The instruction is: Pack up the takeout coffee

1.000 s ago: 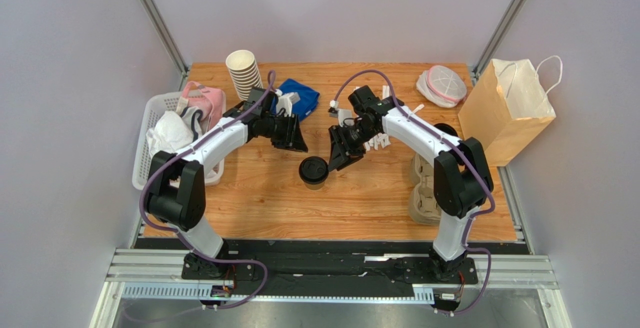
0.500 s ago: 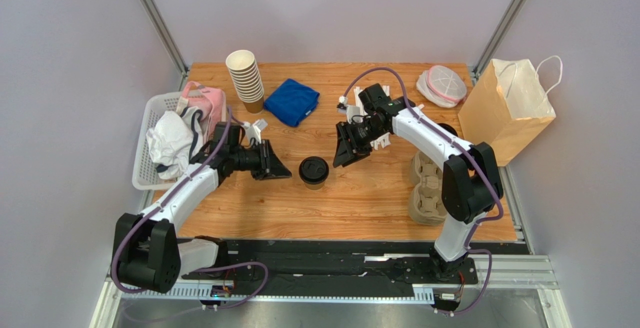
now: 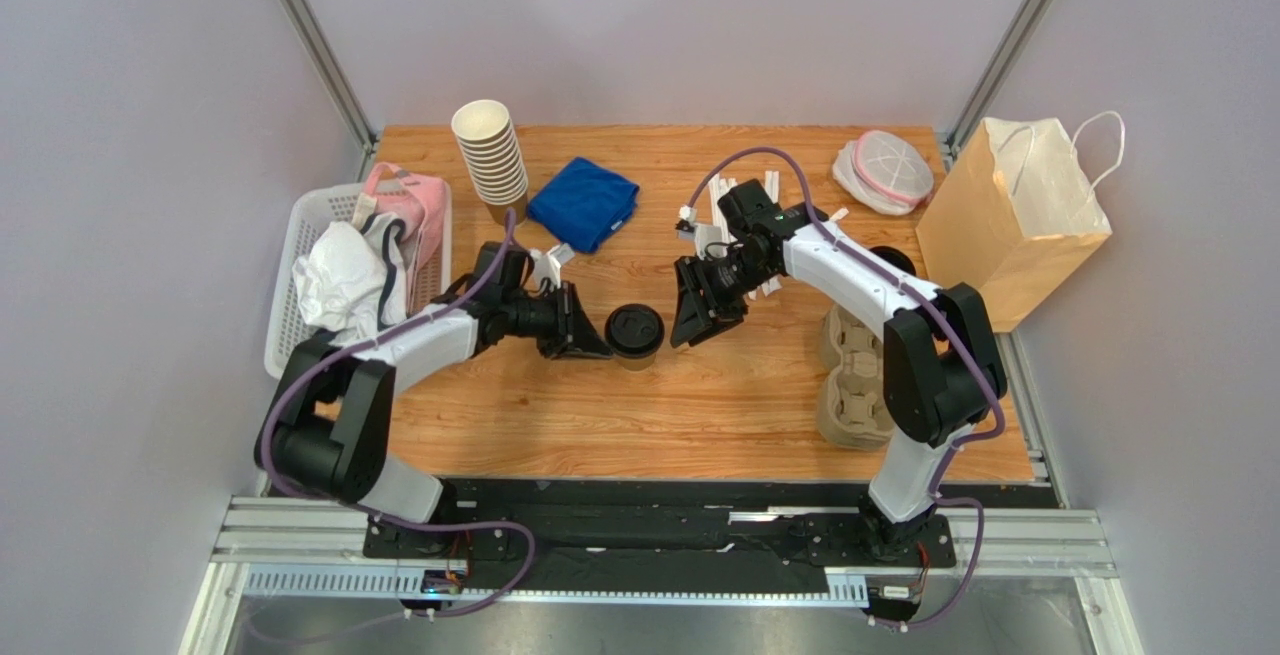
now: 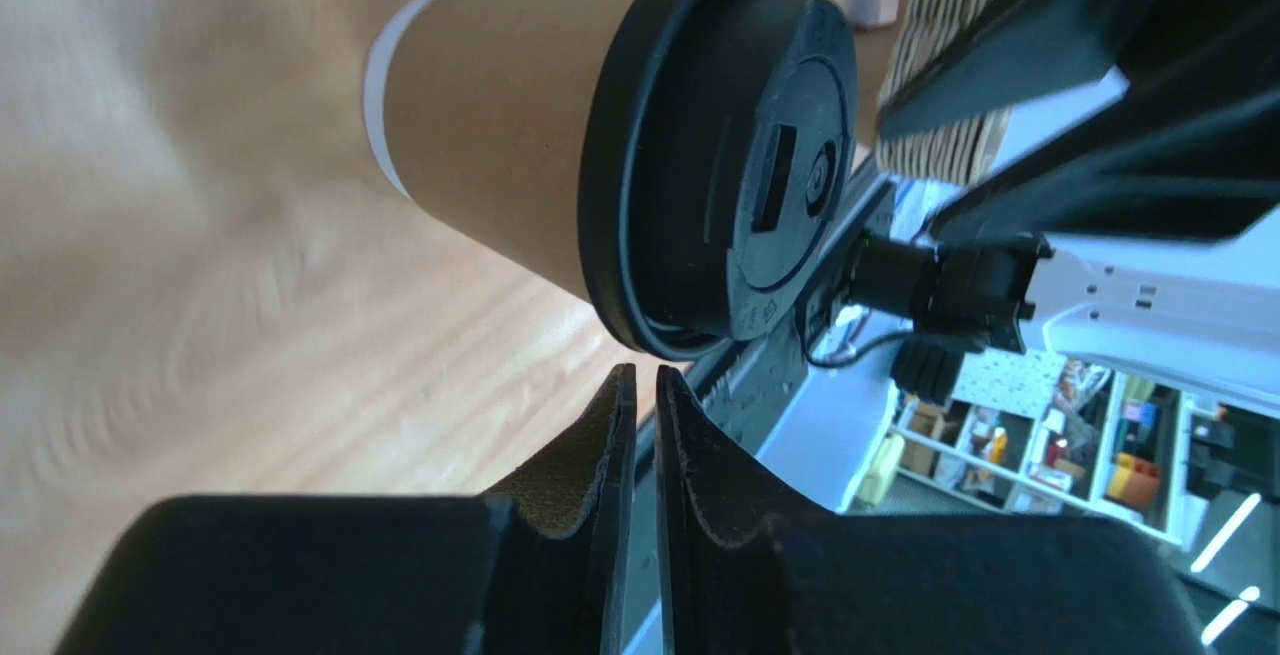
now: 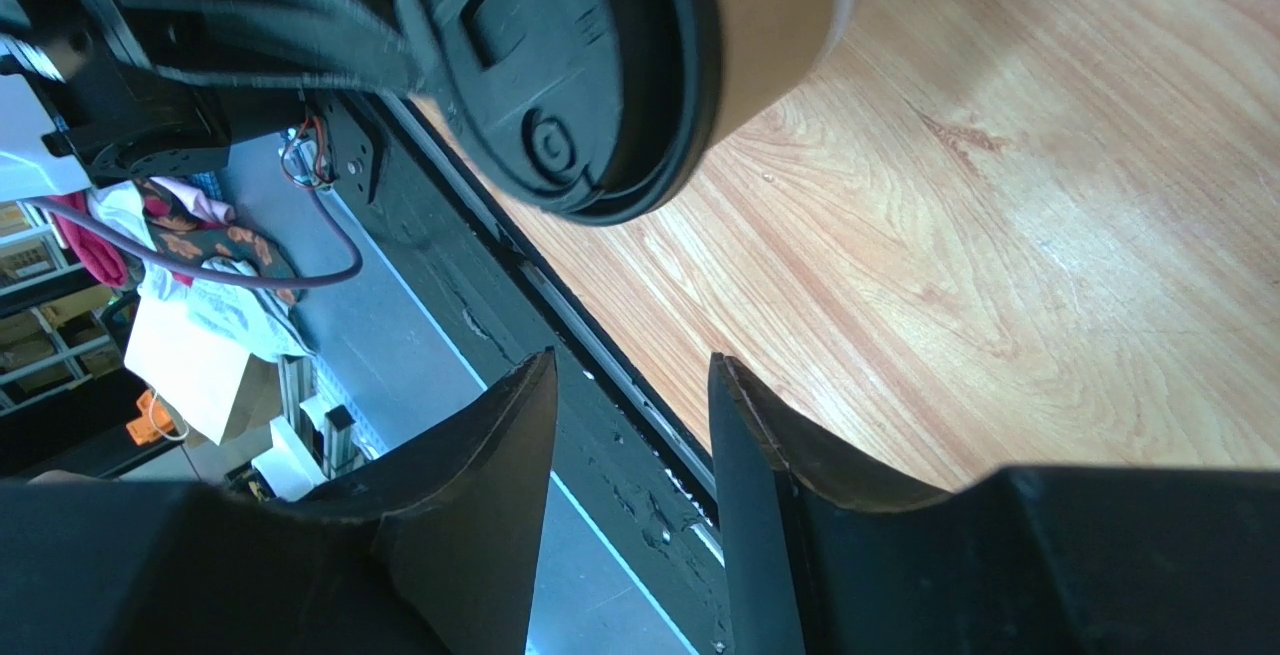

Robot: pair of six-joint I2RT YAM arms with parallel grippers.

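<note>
The takeout coffee (image 3: 636, 334), a brown paper cup with a black lid, stands upright mid-table. It also shows in the left wrist view (image 4: 601, 130) and the right wrist view (image 5: 631, 40). My left gripper (image 3: 591, 339) is shut and empty, its tips just left of the cup; in its wrist view (image 4: 643, 373) the jaws are nearly touching. My right gripper (image 3: 688, 328) is open and empty, just right of the cup; in its wrist view (image 5: 631, 370) the jaws stand apart below the lid.
A brown paper bag (image 3: 1019, 220) stands at the right edge. A cardboard cup carrier (image 3: 852, 378) lies near it. A stack of lidless cups (image 3: 492, 157), a blue cloth (image 3: 583, 202), a white basket (image 3: 308, 295) and a lidded container (image 3: 884, 171) lie further back.
My left gripper swung down from the back and then moved right, up to the cup's left side. My right gripper shifted slightly and now sits close to the cup's right side.
</note>
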